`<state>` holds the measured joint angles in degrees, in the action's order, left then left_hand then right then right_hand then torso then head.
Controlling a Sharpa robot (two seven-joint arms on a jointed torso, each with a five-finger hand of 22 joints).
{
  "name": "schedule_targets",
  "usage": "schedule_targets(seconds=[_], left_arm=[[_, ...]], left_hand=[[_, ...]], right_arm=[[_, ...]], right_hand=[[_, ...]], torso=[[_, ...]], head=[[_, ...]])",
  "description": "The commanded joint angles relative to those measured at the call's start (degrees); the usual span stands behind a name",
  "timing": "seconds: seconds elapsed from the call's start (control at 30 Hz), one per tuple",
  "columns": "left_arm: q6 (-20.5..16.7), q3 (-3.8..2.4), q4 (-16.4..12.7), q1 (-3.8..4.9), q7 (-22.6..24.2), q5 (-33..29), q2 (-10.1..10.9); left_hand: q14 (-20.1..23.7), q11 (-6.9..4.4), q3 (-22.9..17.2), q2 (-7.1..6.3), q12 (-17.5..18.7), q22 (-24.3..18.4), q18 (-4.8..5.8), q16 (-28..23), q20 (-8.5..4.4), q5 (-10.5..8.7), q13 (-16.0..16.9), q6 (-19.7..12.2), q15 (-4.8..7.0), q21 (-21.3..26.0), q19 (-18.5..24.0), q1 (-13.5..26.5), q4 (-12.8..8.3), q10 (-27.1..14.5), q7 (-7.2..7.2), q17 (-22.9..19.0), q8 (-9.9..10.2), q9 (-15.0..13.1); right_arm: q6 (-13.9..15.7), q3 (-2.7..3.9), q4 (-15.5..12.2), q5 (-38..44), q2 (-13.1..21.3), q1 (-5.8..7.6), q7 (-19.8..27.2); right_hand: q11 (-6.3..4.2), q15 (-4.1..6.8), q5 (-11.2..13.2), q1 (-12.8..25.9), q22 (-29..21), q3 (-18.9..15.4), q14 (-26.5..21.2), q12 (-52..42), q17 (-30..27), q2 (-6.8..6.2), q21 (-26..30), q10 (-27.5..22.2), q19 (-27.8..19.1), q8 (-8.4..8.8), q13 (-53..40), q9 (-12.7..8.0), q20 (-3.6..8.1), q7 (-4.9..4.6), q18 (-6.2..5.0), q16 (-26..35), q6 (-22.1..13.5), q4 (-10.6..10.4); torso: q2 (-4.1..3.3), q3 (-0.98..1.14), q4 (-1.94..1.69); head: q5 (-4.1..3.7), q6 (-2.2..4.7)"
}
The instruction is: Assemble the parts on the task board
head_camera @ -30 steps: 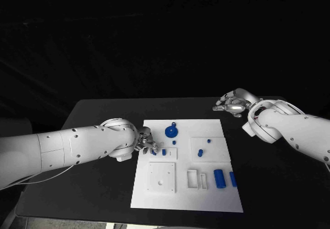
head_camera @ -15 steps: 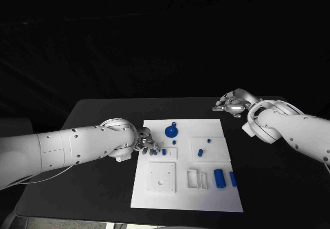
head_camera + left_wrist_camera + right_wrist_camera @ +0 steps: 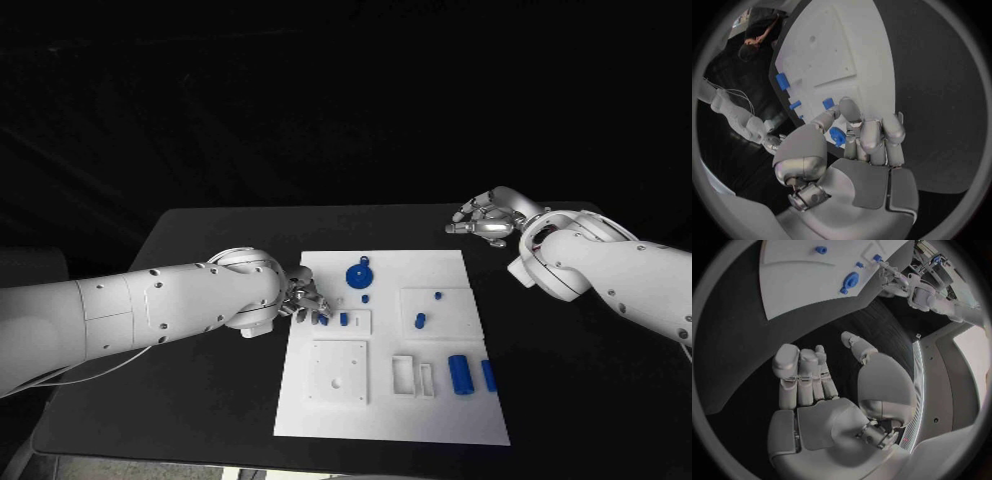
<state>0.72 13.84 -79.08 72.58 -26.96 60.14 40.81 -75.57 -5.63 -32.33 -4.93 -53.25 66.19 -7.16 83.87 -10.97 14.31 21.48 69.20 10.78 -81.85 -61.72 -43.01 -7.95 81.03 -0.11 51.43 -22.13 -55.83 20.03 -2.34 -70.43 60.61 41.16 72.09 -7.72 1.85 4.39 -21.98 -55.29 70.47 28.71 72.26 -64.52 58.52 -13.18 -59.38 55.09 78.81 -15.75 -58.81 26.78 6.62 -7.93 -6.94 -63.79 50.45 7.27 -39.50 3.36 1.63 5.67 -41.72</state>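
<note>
Item: task board (image 3: pixel 378 415), white plate, lying flat mid-counter (image 3: pixel 202 330), long side running away from the robot. Contents: blue disc part (image 3: pixel 359 273) near the far end; small blue parts (image 3: pixel 420 321) mid-board; two blue cylinders (image 3: pixel 462 373) toward the near right edge; a square plate recess and narrow slots nearby. Left robot hand (image 3: pixel 306 303): fingers bunched at the board's left edge, beside a small blue part (image 3: pixel 322 319); whether it pinches that part I cannot tell. Right robot hand (image 3: pixel 488 222): fingers apart, holding nothing, hovering off the board's far right corner. Step in hand, by my reading: fitting a small part into its slot at the left edge. Next move needs the part lined up with its slot, then seated. Room: bare counter lies left, right and beyond the board.
</note>
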Motion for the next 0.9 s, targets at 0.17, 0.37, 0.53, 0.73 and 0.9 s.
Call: schedule_targets(seconds=[0.17, 0.37, 0.53, 0.73, 0.9], left_arm=[[0.56, -0.02, 0.11, -0.03, 0.07, 0.21, -0.02], [0.58, -0.03, 0.08, -0.03, 0.27, 0.20, -0.14], [0.58, -0.03, 0.02, -0.03, 0.41, -0.03, -0.14], [0.48, -0.03, 0.07, -0.03, 0.44, -0.14, -0.14], [-0.07, -0.07, 0.30, -0.03, 0.49, -0.14, 0.14]], left_hand=[[0.07, 0.07, -0.49, -2.44, -0.54, -0.23, -5.34, 0.42, -2.57, -5.84, -0.49, -0.11, 0.25, -0.12, 0.22, 0.07, 1.82, 0.24, -0.18, -0.07, 0.75, -0.55], [0.16, 0.05, -0.95, -4.16, -0.72, -0.34, -5.50, 0.49, -2.58, -10.58, -0.81, 0.02, 0.29, -0.12, 0.27, 0.11, 3.79, 0.20, -0.21, -0.26, 1.19, -1.00], [0.20, 0.06, -1.04, -4.75, -0.75, -0.36, -5.53, 0.50, -2.58, -10.99, -0.89, 0.04, 0.30, -0.11, 0.29, 0.15, 4.36, 0.18, -0.20, -0.34, 1.29, -1.11], [0.22, 0.06, -1.16, -5.15, -0.79, -0.40, -5.56, 0.50, -2.58, -11.10, -0.94, 0.04, 0.30, -0.11, 0.30, 0.21, 4.96, 0.18, -0.19, -0.38, 1.37, -1.21], [0.29, 0.06, -1.24, -5.40, -0.80, -0.41, -5.58, 0.48, -2.58, -11.11, -0.98, 0.03, 0.31, -0.11, 0.30, 0.20, 5.30, 0.16, -0.19, -0.55, 1.42, -1.28]], right_arm=[[-0.54, 0.03, -0.04, -0.01, 0.01, -0.05, 0.55], [-0.55, 0.03, -0.02, -0.04, -0.03, -0.07, 0.57], [-0.58, 0.03, -0.02, -0.05, -0.02, -0.08, 0.56], [-0.58, 0.03, 0.00, -0.06, -0.03, -0.09, 0.57], [-0.54, 0.03, -0.01, -0.08, -0.02, -0.10, 0.61]], right_hand=[[0.01, 0.07, -0.34, 0.01, -0.05, -0.21, 0.13, 0.12, -0.05, 0.49, 0.37, -0.31, 0.02, 0.16, 0.09, -0.03, 0.21, -0.41, -8.06, 0.36, 0.04, 0.02], [0.02, 0.06, -0.34, 0.03, -0.05, -0.22, 0.13, 0.12, -0.05, 0.49, 0.37, -0.32, 0.02, 0.16, 0.11, -0.03, 0.21, -0.41, -8.06, 0.37, 0.04, 0.01], [0.02, 0.06, -0.34, 0.04, -0.05, -0.23, 0.13, 0.11, -0.05, 0.50, 0.37, -0.32, 0.01, 0.16, 0.12, -0.03, 0.20, -0.41, -8.06, 0.37, 0.04, 0.01], [0.02, 0.06, -0.34, 0.06, -0.06, -0.24, 0.13, 0.10, -0.04, 0.51, 0.37, -0.32, 0.01, 0.16, 0.14, -0.03, 0.20, -0.41, -8.06, 0.38, 0.04, 0.00], [0.02, 0.06, -0.34, 0.08, -0.06, -0.25, 0.13, 0.09, -0.04, 0.51, 0.37, -0.32, 0.01, 0.16, 0.15, -0.03, 0.20, -0.41, -8.06, 0.38, 0.05, 0.00]], torso=[[-0.01, -0.02, -0.02], [-0.02, -0.02, -0.03], [-0.01, 0.02, -0.02], [-0.01, 0.01, 0.00], [0.01, 0.02, 0.02]], head=[[-0.10, -0.09], [-0.10, -0.15], [-0.05, -0.19], [-0.06, -0.10], [-0.08, -0.07]])
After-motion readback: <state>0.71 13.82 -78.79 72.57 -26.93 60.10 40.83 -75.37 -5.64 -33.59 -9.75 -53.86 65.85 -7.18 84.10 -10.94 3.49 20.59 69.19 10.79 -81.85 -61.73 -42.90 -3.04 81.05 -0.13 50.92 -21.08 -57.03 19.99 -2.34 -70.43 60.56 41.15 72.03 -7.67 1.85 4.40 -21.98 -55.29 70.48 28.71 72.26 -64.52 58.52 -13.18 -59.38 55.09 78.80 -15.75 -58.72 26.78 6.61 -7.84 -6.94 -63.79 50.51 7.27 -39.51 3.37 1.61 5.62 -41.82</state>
